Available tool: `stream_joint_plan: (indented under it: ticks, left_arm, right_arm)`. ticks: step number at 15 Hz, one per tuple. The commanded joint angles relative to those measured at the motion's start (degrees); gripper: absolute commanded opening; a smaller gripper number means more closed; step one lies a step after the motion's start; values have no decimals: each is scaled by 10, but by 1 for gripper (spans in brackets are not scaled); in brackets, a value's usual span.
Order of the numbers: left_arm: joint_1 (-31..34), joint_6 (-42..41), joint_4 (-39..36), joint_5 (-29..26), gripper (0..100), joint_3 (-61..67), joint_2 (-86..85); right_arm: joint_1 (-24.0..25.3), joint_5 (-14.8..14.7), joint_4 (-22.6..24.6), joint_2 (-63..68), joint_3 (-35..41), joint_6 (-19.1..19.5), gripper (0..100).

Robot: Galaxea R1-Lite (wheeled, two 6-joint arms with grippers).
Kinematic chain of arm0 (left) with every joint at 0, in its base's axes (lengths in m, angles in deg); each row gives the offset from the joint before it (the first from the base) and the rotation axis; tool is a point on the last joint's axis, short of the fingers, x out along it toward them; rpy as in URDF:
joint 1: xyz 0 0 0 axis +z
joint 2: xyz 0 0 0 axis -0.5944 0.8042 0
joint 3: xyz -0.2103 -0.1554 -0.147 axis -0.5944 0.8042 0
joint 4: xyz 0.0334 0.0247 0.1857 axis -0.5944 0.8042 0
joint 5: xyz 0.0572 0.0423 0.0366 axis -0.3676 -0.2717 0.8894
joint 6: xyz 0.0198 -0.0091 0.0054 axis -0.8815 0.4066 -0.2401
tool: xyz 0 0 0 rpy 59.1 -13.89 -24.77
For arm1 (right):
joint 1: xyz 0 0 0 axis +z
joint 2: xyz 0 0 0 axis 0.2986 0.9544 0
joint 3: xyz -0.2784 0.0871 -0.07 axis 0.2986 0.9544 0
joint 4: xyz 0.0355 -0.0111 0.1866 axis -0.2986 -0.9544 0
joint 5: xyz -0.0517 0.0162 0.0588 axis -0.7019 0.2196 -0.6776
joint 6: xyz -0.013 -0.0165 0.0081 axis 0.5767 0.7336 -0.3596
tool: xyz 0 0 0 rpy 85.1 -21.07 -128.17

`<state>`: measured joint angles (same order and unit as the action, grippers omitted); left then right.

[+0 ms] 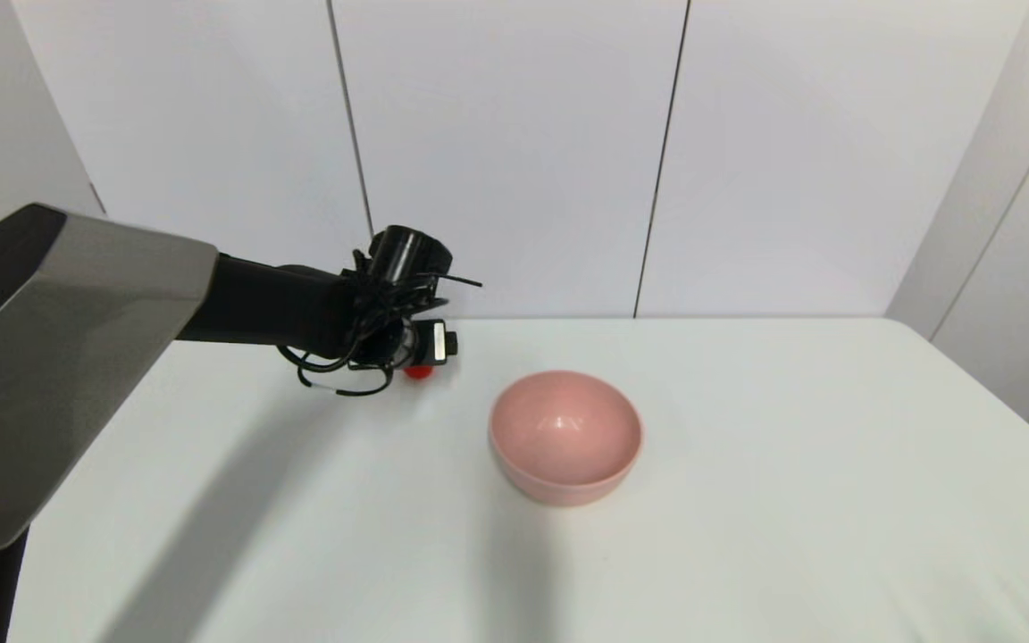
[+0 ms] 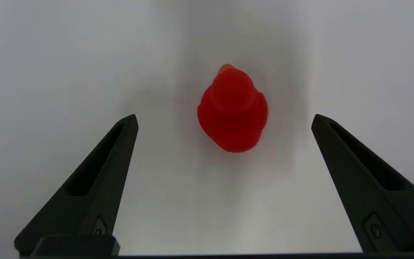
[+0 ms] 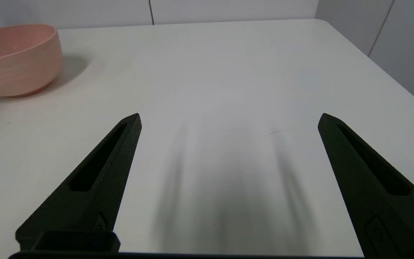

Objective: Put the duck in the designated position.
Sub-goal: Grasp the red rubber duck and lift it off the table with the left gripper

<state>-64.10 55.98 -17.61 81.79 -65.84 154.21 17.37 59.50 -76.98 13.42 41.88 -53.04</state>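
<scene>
A tiny glossy red duck (image 2: 233, 111) sat upright on the white table (image 1: 747, 536), seen from above in the left wrist view, a little above the centre of that frame, its orange beak pointing toward the top edge. In the head view only a sliver of the duck showed, just left of centre, tucked under the arm's wrist.

The left gripper (image 2: 224, 120) hovered directly over the duck, its two black fingers (image 2: 99, 176) spread wide, one on each side of the toy and touching nothing. The duck lay slightly nearer the finger at the right of the frame.

A pink bowl (image 1: 565, 436) stood empty near the centre of the head view, to the right of the duck and well apart from it; it was probably the intended destination.

The right gripper (image 3: 229, 120) rested idle over bare table, fingers likewise spread, with the bowl at the upper left of its view.

To grasp well, the left gripper would likely need to centre over the rounded body, descend until the fingertips flanked its widest part, then close gently, since a small glossy toy could squirt out.
</scene>
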Motion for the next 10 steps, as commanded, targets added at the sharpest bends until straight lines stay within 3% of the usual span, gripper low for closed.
stream_joint_plan:
  ticks: [1, 10]
  left_arm:
    - [0, 3, -9, 22, 100, -10, 23]
    - [-5, 22, -12, 23, 100, -24, 50]
  right_arm:
    - [0, 0, 0, 1, 0, 0, 100]
    - [0, 0, 0, 1, 0, 0, 100]
